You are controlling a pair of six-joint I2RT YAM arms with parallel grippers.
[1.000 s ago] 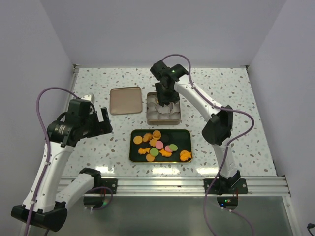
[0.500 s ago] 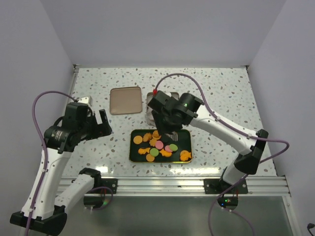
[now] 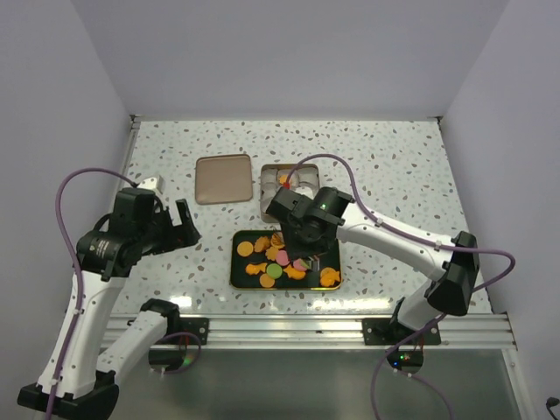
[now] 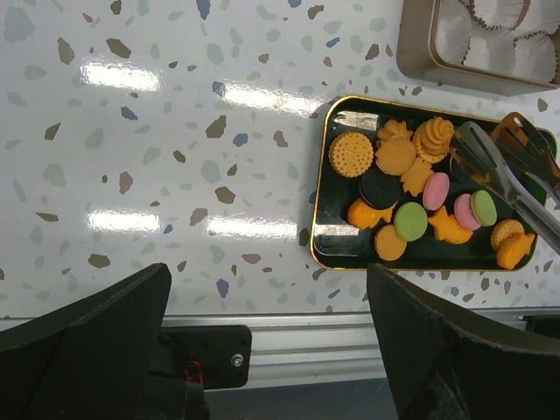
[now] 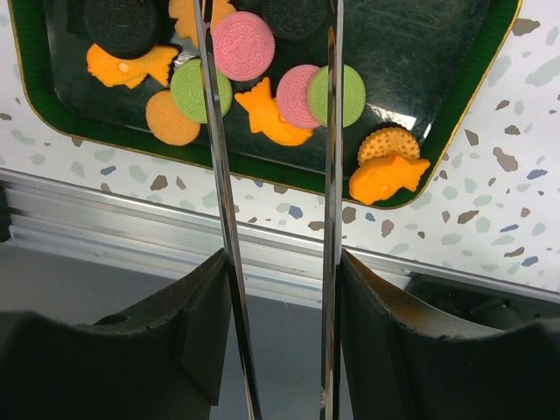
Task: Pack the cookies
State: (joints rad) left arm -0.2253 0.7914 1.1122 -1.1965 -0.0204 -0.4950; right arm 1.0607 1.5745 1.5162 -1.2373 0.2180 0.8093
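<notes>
Cookies (image 3: pixel 282 260) lie in the dark tray (image 3: pixel 241 282), bench centre. Right end effector (image 3: pixel 305 260) w/ tongs part-open, nothing gripped, right over them, pink cookie (image 5: pixel 243 45) at 12 o'clock. Left end effector (image 3: pixel 182 223) released, far at 9.

We see orange, pink, green and black cookies (image 4: pixel 411 188) on a glossy black tray (image 4: pixel 325 219) edged in green and gold. The tabletop (image 4: pixel 157 131) around the tray is white terrazzo flecked grey, brown and blue. Beyond the tray sit a tan tin (image 3: pixel 265 206) lined with white paper cups (image 3: pixel 302 182) and a matching tan lid (image 3: pixel 223 178).
</notes>
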